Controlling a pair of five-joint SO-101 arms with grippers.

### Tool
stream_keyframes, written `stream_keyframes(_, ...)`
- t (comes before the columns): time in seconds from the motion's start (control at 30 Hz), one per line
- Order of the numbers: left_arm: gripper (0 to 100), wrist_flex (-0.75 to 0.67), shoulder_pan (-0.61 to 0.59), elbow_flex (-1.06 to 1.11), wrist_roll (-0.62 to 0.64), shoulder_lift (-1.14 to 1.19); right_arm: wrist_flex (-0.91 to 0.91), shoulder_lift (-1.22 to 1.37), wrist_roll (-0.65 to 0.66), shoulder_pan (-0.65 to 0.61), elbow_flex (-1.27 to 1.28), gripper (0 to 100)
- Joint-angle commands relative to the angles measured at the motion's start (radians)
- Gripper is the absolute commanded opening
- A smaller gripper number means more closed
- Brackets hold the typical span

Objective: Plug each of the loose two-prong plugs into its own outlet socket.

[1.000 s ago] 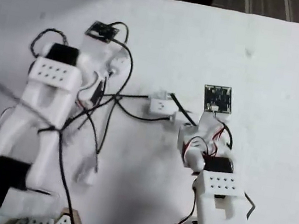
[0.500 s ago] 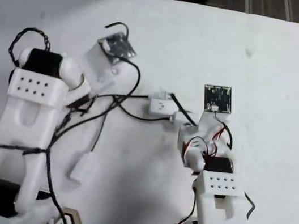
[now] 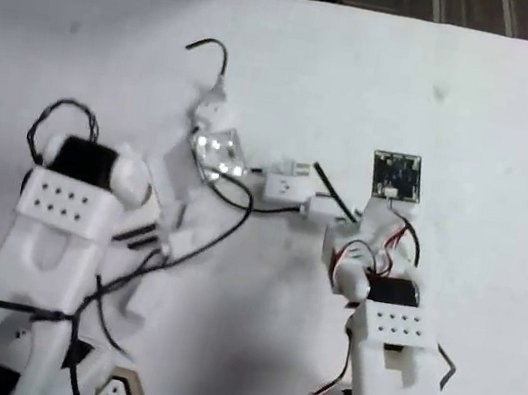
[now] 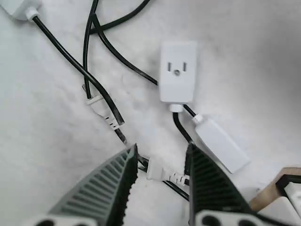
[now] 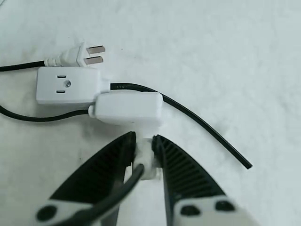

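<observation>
Straddling small plug [image 4: 155, 169] with left gripper [image 4: 162, 149] spread wide, clamping second plug [image 5: 146, 162] in right gripper [image 5: 145, 139]; probably light, rigid, best pinched mid-body.

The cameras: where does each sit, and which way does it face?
High view: fixed above, looking down on the table; left arm and right arm show.
Left wrist view: rides the left arm, facing its open left gripper and the socket.
Right wrist view: rides the right arm, facing the right gripper, shut on a white block.
The high and right wrist views share another socket.
</observation>
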Motion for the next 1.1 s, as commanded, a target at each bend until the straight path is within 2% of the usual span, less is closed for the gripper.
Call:
stream_keyframes(0.0,21,-0.044,0.013,0.048,0.002,-0.117,-0.018,-0.002,-0.011,0.002,-0.012,1.7)
stream_keyframes(0.17,26,-0.046,0.018,0.078,0.087,-0.259,-0.018,-0.001,-0.011,0.002,-0.012,1.7)
stream_keyframes(0.33,26,-0.109,0.061,0.239,0.098,-0.283,-0.018,-0.001,-0.011,0.002,-0.012,1.7)
stream_keyframes(0.43,26,-0.252,0.076,0.367,0.110,-0.285,-0.018,-0.001,-0.011,0.002,-0.012,1.7)
stream_keyframes(0.6,22,-0.566,0.031,0.483,0.236,-0.283,-0.018,-0.001,-0.011,0.002,-0.012,1.7)
stream_keyframes(0.7,19,-0.664,0.002,0.512,0.236,-0.283,-0.018,-0.001,-0.011,0.002,-0.012,1.7)
stream_keyframes(0.9,20,-0.697,-0.036,0.516,0.249,-0.282,-0.018,-0.001,-0.011,0.002,-0.011,1.7)
stream_keyframes(1.07,20,-0.698,-0.013,0.516,0.250,-0.272,-0.018,-0.001,-0.011,0.001,-0.011,1.7)
